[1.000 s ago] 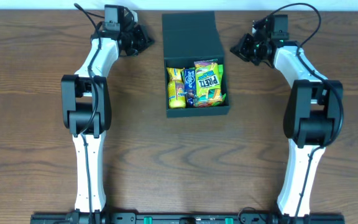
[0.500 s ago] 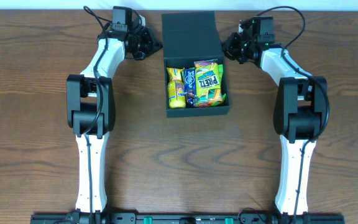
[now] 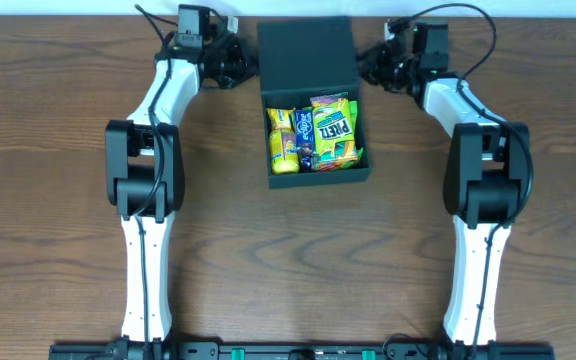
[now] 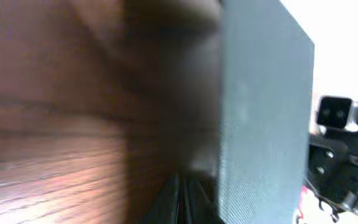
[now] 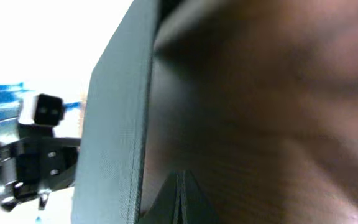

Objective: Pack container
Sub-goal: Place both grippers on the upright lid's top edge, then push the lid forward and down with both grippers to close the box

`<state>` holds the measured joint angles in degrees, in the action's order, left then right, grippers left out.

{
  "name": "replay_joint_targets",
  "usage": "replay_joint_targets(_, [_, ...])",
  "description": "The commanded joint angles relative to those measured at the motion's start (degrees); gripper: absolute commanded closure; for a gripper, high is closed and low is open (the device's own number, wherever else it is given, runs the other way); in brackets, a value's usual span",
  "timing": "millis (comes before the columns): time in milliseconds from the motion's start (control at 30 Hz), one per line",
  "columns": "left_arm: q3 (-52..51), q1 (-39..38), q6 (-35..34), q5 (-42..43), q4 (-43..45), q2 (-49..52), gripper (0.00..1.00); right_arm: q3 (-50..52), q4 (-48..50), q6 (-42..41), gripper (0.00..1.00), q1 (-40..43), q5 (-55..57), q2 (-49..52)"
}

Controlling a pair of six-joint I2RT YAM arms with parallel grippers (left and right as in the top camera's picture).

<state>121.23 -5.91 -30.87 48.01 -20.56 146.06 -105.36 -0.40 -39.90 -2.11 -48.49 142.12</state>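
Left gripper (image 3: 240,68) clenched empty, set at 9 o'clock of container (image 3: 318,176) lid (image 3: 306,55); right gripper (image 3: 366,66) likewise, 3 o'clock.

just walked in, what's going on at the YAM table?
The black container sits open mid-table with colourful snack packets inside. Its flap lid is folded back. The left gripper and right gripper flank the lid's side edges, jaws shut, holding nothing. Whether they touch it is unclear. Closing the lid looks like the likely next step.
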Motion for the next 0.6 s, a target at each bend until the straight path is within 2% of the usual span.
replay_joint_targets(0, [4.07,0.31,2.67,4.83,0.33,0.35,0.94,-1.14,3.3,-0.33,0.98,0.94,-9.49,0.48])
replay_joint_targets(333, [10.21,0.98,6.8,11.87,-0.85,0.07,0.94,-1.16,9.42,-0.28,0.99,2.21,-23.39,-0.15])
replay_joint_targets(567, [10.73,1.6,12.35,13.11,-9.42,-0.83,0.94,-1.14,9.07,-0.28,0.98,1.92,-31.69,-0.15])
